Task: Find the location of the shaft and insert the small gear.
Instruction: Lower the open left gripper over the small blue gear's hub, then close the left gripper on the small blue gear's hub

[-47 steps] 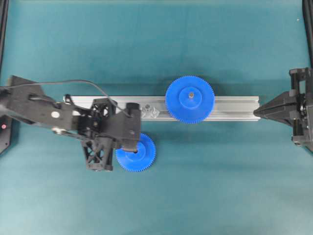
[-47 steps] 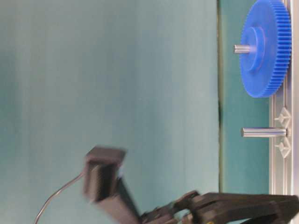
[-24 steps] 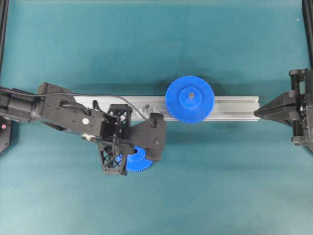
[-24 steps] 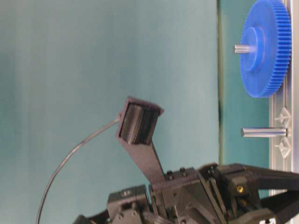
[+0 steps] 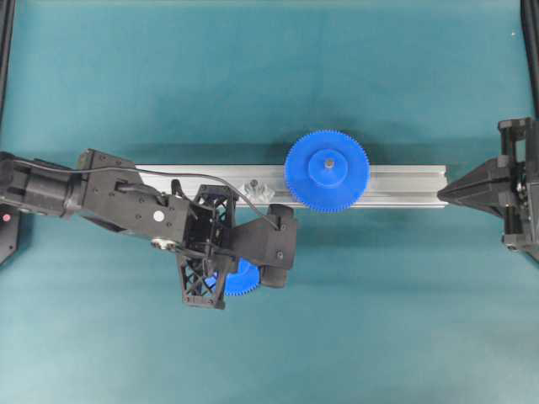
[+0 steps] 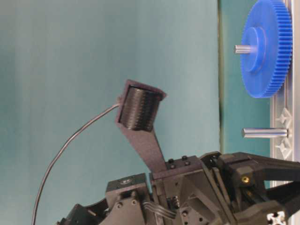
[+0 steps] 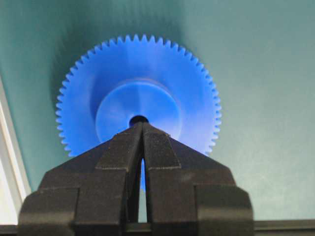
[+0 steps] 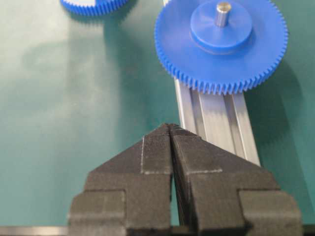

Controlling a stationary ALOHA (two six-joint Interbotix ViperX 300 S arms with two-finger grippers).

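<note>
The small gear (image 7: 138, 98), blue with a raised hub and dark centre hole, lies flat on the teal mat just in front of the rail and is mostly covered by my left arm (image 5: 240, 279). My left gripper (image 7: 142, 125) is shut and empty, its tips over the hub at the edge of the hole; contact cannot be told. The shaft (image 5: 251, 183), a thin silvery pin (image 6: 265, 133), stands bare on the rail between shiny base pieces. My right gripper (image 8: 170, 126) is shut and empty at the rail's right end (image 5: 440, 195).
A larger blue gear (image 5: 327, 171) sits on its own grey pin on the aluminium rail (image 5: 396, 185), right of the shaft. The left wrist camera mount (image 5: 271, 246) and its cable hang over the rail near the shaft. Black frame posts stand at both side edges.
My left arm has swung right and toward the front, from beside the small gear to above it, covering most of it. The gripper stayed shut. The right arm has not moved.
</note>
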